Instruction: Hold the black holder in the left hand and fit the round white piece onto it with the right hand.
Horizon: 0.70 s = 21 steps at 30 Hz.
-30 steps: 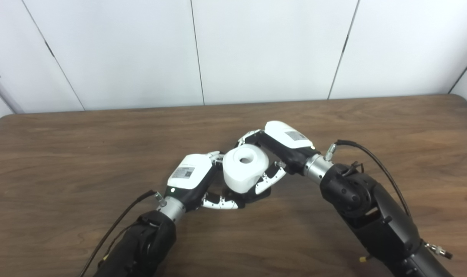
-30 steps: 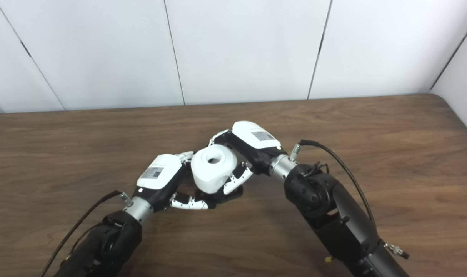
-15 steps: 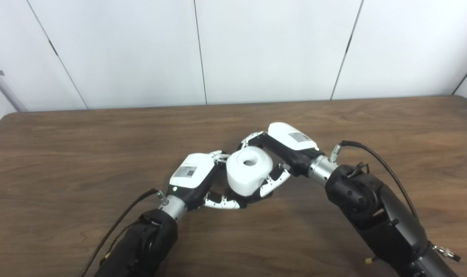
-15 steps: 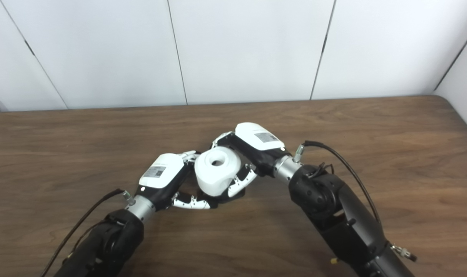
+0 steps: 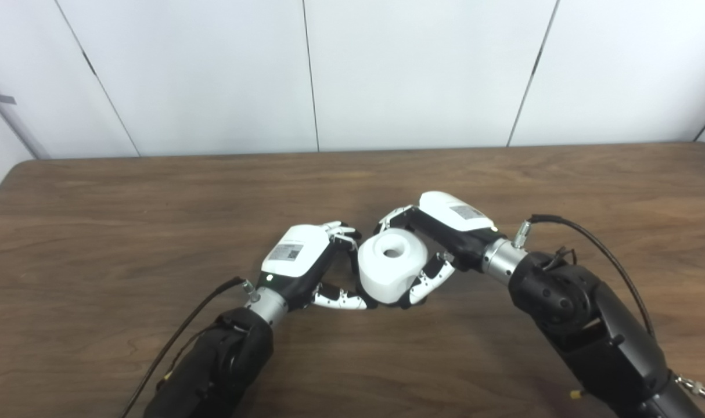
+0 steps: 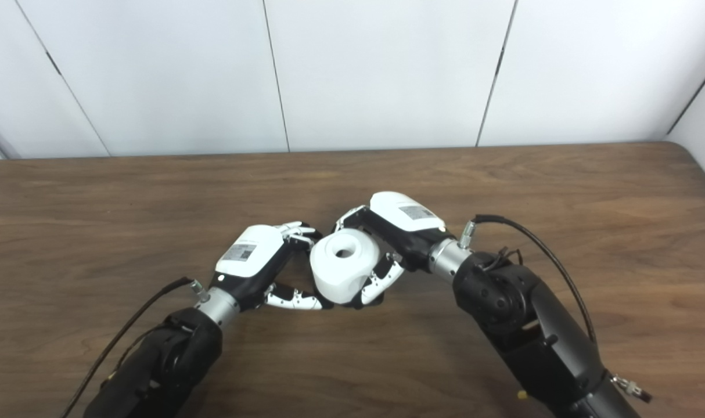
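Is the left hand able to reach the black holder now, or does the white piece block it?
Probably yes: the left hand curls beside the round white piece, but the black holder stays almost hidden.

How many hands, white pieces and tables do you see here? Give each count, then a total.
Hands: 2, left hand and right hand
White piece: 1
Table: 1
Total: 4
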Tool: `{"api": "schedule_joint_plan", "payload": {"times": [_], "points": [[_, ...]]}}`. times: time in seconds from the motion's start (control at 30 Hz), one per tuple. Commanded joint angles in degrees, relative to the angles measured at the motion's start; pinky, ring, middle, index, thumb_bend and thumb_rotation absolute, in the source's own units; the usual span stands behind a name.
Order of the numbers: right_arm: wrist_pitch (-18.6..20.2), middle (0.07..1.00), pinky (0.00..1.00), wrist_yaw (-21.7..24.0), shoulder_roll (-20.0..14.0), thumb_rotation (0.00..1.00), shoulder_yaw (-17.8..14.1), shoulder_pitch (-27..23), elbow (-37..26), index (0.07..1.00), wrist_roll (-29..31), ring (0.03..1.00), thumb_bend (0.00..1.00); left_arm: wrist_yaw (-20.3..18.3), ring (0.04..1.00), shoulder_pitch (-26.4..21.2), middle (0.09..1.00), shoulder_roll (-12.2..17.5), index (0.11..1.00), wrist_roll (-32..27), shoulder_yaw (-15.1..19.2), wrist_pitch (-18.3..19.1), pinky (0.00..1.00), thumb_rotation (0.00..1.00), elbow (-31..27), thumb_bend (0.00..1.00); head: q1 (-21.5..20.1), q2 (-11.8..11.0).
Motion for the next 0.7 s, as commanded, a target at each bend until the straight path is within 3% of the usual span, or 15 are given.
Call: {"api": "schedule_joint_plan", "payload": {"times": [0.0, 0.03, 0.1, 0.2, 0.4, 0.67], "points": [[0.89, 0.75, 0.68, 3.13, -1.51, 0.13, 0.36, 0.8, -0.1, 0.485, -0.3, 0.739, 0.52, -2.78, 0.891, 1.14, 0.822, 0.81, 0.487, 1.18, -0.11, 2.22, 0.84, 0.05, 1.5, 0.52, 0.02, 0.03], [1.39, 0.749, 0.68, 3.04, -1.22, 0.13, 0.14, 0.98, -0.33, 0.487, 0.02, 0.738, 0.52, -2.76, 0.891, 1.15, 0.822, 0.77, 0.487, 1.09, -0.09, 2.17, 0.84, 0.05, 1.5, 0.52, 0.02, 0.03], [2.06, 0.765, 0.67, 2.04, -0.43, 0.16, -0.41, 1.55, -0.48, 0.757, 0.34, 0.743, 0.74, -2.78, 0.893, 1.26, 0.825, 0.63, 0.487, 0.83, 0.05, 2.24, 0.84, 0.05, 1.39, 0.52, 0.16, -0.03], [1.67, 0.793, 0.66, 0.36, 0.61, 0.18, -1.17, 2.25, -0.21, 0.911, 0.48, 0.76, 0.82, -2.84, 0.892, 1.46, 0.825, 0.58, 0.487, 0.99, 0.05, 2.26, 0.84, 0.05, 1.15, 0.52, 0.05, -0.21], [1.93, 0.829, 0.66, -3.62, 3.79, 0.18, -3.51, 3.09, 0.42, 0.991, 0.56, 0.772, 0.86, -2.84, 0.891, 1.74, 0.827, 0.85, 0.487, 0.97, -0.08, 1.67, 0.83, 0.05, 0.88, 0.52, 0.05, -0.01], [2.47, 0.863, 0.69, -5.75, 6.04, 0.19, -4.94, 2.52, 1.12, 1.0, 0.12, 0.782, 0.86, -3.28, 0.887, 1.57, 0.828, 0.6, 0.487, 0.84, -0.23, 1.78, 0.81, 0.05, 0.95, 0.52, 0.08, 0.32]]}}
